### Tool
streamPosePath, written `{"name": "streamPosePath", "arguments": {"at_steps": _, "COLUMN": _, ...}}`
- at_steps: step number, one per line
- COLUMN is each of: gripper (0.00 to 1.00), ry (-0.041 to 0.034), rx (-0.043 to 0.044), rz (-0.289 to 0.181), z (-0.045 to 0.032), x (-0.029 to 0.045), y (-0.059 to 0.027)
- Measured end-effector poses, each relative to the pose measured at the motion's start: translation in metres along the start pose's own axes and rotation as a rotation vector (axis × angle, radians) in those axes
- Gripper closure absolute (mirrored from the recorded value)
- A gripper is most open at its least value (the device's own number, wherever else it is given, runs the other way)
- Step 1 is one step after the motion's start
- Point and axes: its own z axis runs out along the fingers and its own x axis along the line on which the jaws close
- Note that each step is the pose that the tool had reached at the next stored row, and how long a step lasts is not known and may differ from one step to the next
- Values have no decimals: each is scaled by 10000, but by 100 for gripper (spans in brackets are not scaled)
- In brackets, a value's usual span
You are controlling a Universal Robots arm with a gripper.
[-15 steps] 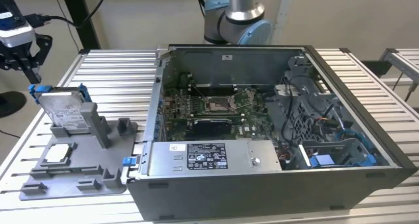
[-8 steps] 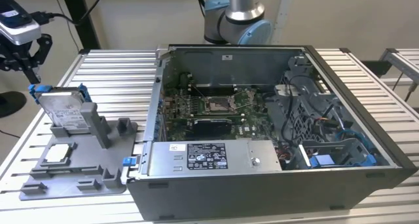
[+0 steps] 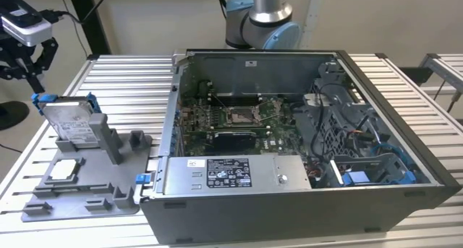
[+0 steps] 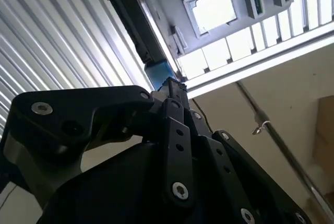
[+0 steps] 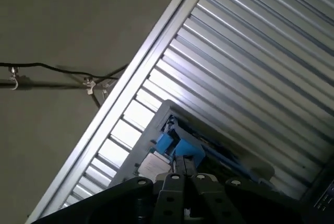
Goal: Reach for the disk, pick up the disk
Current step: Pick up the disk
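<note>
Disk (image 3: 70, 120) on stand (image 3: 101, 184), beside computer case (image 3: 289, 218)

The disk (image 3: 70, 122) was a flat silver-grey drive with a white label on its face and a bright blue bracket (image 3: 43, 97) round its edges. It stood on edge, leaning back a little, slotted into a grey holder (image 3: 79, 189) on the slatted surface (image 3: 123, 80), at the exterior view's left. In both wrist views it was seen edge-on, blue corner nearest.
</note>
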Motion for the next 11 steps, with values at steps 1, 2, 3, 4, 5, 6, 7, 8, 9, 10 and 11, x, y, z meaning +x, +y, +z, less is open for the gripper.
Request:
{"name": "streamPosePath", "arguments": {"at_steps": 1, "gripper": 100, "ry": -1, "rx": 7, "rz": -168, "z": -1, "x": 0, "y": 0}}
{"name": "streamPosePath", "arguments": {"at_steps": 2, "gripper": 100, "ry": -3, "rx": 15, "rz": -366, "z": -1, "x": 0, "y": 0}}
{"name": "streamPosePath", "arguments": {"at_steps": 3, "gripper": 100, "ry": -7, "rx": 22, "rz": -539, "z": -1, "x": 0, "y": 0}}
{"name": "streamPosePath", "arguments": {"at_steps": 4, "gripper": 100, "ry": -10, "rx": 30, "rz": -720, "z": -1, "x": 0, "y": 0}}
{"name": "streamPosePath", "arguments": {"at_steps": 5, "gripper": 100, "ry": -14, "rx": 39, "rz": -899, "z": -2, "x": 0, "y": 0}}
{"name": "streamPosePath", "arguments": {"at_steps": 6, "gripper": 100, "ry": -19, "rx": 47, "rz": -1085, "z": -1, "x": 0, "y": 0}}
{"name": "streamPosePath", "arguments": {"at_steps": 7, "gripper": 100, "ry": -24, "rx": 56, "rz": -1271, "z": 0, "x": 0, "y": 0}}
{"name": "streamPosePath", "arguments": {"at_steps": 8, "gripper": 100, "ry": -26, "rx": 62, "rz": -1444, "z": 0, "x": 0, "y": 0}}
{"name": "streamPosePath", "arguments": {"at_steps": 9, "gripper": 100, "ry": -28, "rx": 69, "rz": -1631, "z": 0, "x": 0, "y": 0}}
{"name": "streamPosePath", "arguments": {"at_steps": 10, "gripper": 100, "ry": -30, "rx": 77, "rz": -1816, "z": -1, "x": 0, "y": 0}}
{"name": "streamPosePath", "arguments": {"at_steps": 11, "gripper": 100, "ry": -35, "rx": 85, "rz": -1991, "z": 0, "x": 0, "y": 0}}
